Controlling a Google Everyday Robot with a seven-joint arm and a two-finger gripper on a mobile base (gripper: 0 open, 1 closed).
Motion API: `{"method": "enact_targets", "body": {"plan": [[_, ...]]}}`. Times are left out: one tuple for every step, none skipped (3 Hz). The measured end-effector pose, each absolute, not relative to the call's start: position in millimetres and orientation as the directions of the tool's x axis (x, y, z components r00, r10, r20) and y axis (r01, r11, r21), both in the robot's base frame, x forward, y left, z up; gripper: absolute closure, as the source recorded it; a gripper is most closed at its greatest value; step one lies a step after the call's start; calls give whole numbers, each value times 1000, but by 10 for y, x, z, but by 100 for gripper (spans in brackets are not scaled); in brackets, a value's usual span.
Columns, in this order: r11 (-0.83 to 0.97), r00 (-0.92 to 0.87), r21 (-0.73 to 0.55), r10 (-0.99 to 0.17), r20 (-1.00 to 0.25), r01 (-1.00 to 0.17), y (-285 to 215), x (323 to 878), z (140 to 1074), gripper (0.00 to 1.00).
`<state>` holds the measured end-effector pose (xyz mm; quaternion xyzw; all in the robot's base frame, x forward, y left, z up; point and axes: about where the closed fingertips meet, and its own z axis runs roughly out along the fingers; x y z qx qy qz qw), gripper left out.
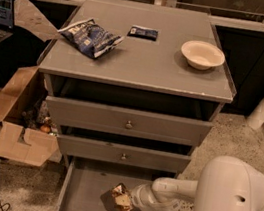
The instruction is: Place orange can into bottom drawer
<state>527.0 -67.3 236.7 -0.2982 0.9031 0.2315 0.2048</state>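
Observation:
The bottom drawer (81, 205) is pulled open below the grey cabinet, a shallow grey tray with a flat floor. My gripper (128, 200) reaches in from the right, over the middle of the drawer. It is shut on the orange can (120, 197), a small shiny orange-gold can held tilted just above the drawer floor, with its shadow on the floor to its left. The white arm (226, 205) fills the lower right corner and hides the middle of the drawer's right side.
On the cabinet top (144, 64) lie a blue snack bag (90, 35), a small dark packet (143, 32) and a cream bowl (202, 54). The two upper drawers (128, 123) are shut. An open cardboard box (17, 123) stands at the left, with cables on the floor.

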Motion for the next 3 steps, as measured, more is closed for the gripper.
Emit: {"method": "enact_targets", "body": {"plan": [[743, -784, 321, -425, -452, -588, -718, 5275, 2028, 100], [745, -787, 321, -426, -446, -585, -729, 5271, 1985, 82], [745, -787, 321, -426, -446, -585, -728, 5271, 1984, 57]]}}
